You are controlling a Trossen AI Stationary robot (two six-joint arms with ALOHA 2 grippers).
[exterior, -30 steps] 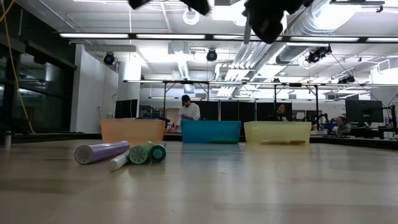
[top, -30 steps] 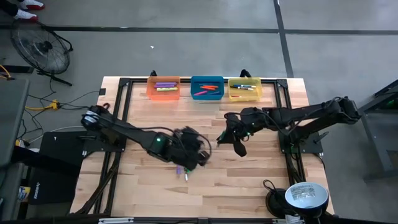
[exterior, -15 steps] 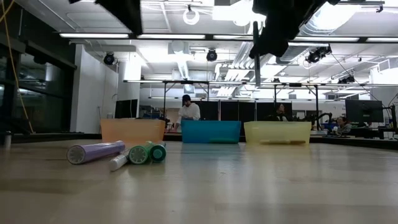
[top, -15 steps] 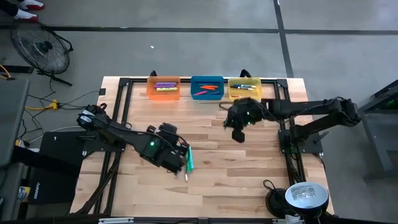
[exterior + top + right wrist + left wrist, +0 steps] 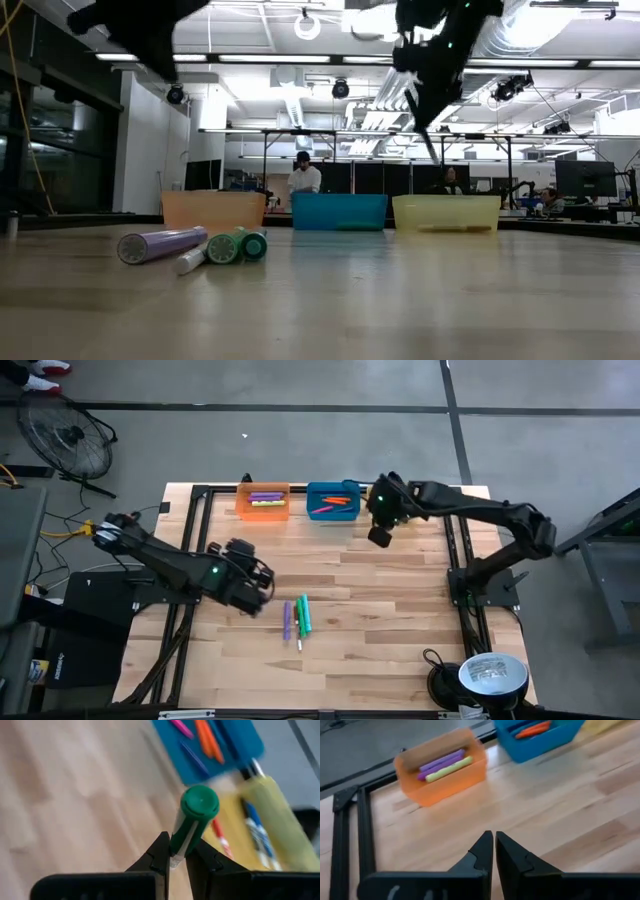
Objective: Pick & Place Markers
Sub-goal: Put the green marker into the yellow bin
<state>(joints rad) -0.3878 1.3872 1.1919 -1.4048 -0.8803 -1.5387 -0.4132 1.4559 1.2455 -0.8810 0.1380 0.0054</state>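
My right gripper (image 5: 380, 536) is shut on a green marker (image 5: 192, 817), in the air just near of the blue bin (image 5: 333, 500) and yellow bin (image 5: 403, 506). In the low view the marker (image 5: 426, 122) slants down below the gripper (image 5: 432, 60). My left gripper (image 5: 494, 851) is shut and empty above the table's left-middle (image 5: 256, 575). A purple marker (image 5: 286, 620), a green marker (image 5: 304, 615) and a white-tipped one (image 5: 299, 643) lie side by side on the table's near middle. They also show in the low view (image 5: 190, 246). My right gripper pinches the green marker's barrel (image 5: 177, 845) between its two fingers, some way back from the capped end (image 5: 200, 804). The capped end sticks out past the fingertips. The marker is lifted clear of the table and tilted.
An orange bin (image 5: 263, 501) with purple and yellow markers stands at the far edge, left of the blue bin with orange and pink markers and the yellow bin with blue ones. A black frame (image 5: 196, 520) borders the table. A round lamp (image 5: 492, 675) stands at the near right corner.
My right gripper has carried the green marker from the table's middle toward the far edge, up to the blue and yellow bins, and the marker has tipped from upright to slanting. My left gripper has drawn back from over the lying markers toward the table's left edge, uncovering them.
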